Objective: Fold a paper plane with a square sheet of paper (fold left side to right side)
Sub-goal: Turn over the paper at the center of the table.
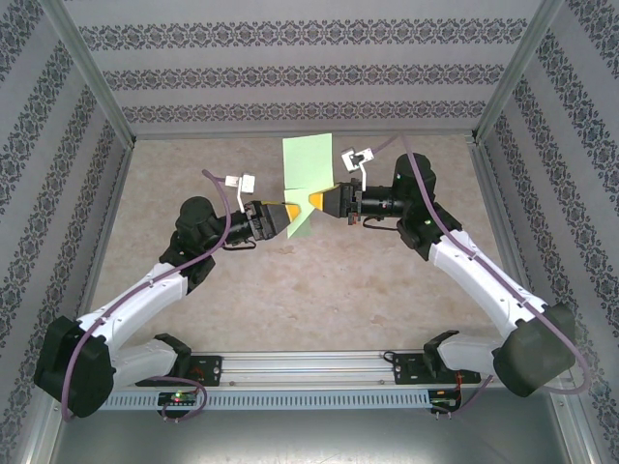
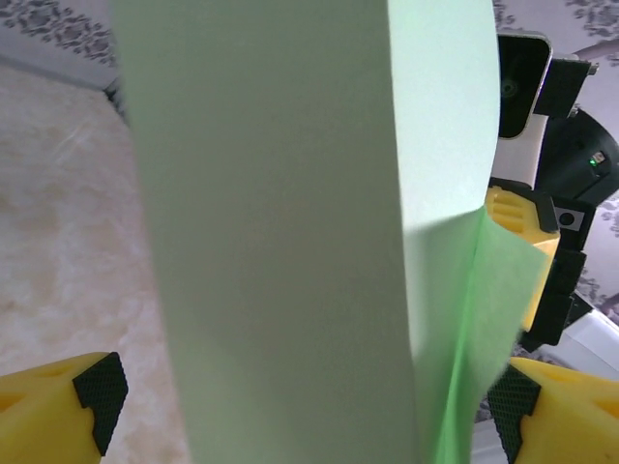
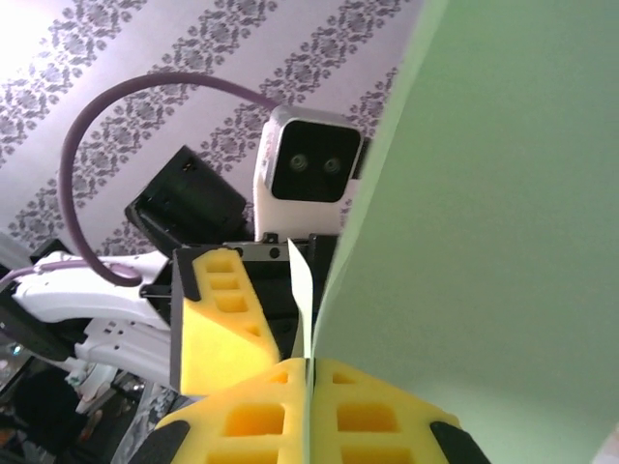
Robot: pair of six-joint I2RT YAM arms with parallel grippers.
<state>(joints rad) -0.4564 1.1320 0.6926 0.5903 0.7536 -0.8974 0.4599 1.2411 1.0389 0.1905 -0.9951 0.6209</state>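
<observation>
pale green square sheet of paper (image 1: 308, 164) held in the air above the table (image 1: 290, 290), between the two grippers.
the right gripper (image 1: 314, 200) has its yellow fingers (image 3: 338, 406) pressed together on the sheet, which rises steeply from the clamp, with a creased flap beside it. the left gripper (image 1: 288, 215) faces it with fingers (image 2: 63, 411) spread wide, one on each side of the sheet and not pinching it.

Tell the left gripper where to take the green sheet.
Probably the free edge nearest the left gripper, approached from the left: the square sheet of paper stands upright, pinched by the shut right gripper, and lies between the open left fingers.
</observation>
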